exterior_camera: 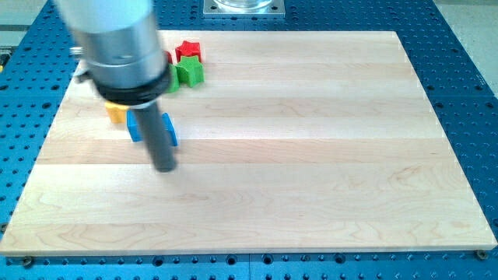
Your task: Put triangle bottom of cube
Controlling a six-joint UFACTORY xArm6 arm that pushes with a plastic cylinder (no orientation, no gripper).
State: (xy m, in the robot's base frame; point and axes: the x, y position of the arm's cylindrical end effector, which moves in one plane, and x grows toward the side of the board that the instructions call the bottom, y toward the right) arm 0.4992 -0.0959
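My tip [165, 166] rests on the wooden board [311, 155] at the view's left, just below a blue block [170, 130] that the rod partly hides; its shape cannot be made out. A yellow block [117, 113] lies just left of the blue one, mostly hidden under the arm's body. A green block [189, 73] and a red star-like block [187, 51] sit above them, near the board's top left. A further bit of red [167, 57] shows beside the arm.
The board lies on a blue perforated table [467, 62]. A metal mount [244, 7] stands at the view's top centre. The arm's grey body [117, 47] covers the board's top left corner.
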